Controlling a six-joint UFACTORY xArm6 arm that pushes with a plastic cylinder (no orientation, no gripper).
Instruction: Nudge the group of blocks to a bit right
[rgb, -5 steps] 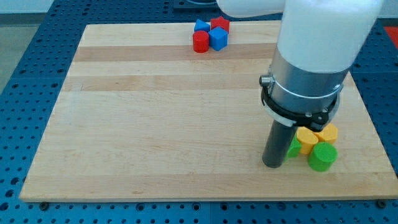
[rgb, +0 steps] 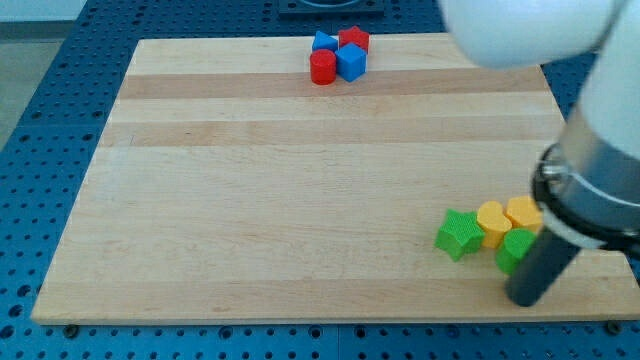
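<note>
A group of blocks sits near the board's lower right: a green star, a yellow heart-like block, a yellow block and a green cylinder partly hidden by the rod. My tip rests at the bottom right, just below and right of the green cylinder, near the board's front edge. A second group stands at the view's top centre: a red cylinder, a blue cube, a red star-like block and a blue block.
The wooden board lies on a blue perforated table. The arm's white and grey body covers the board's right edge.
My tip has moved right, from the left side of the lower group to its lower right. The green star, hidden before, now shows. The top group has not moved.
</note>
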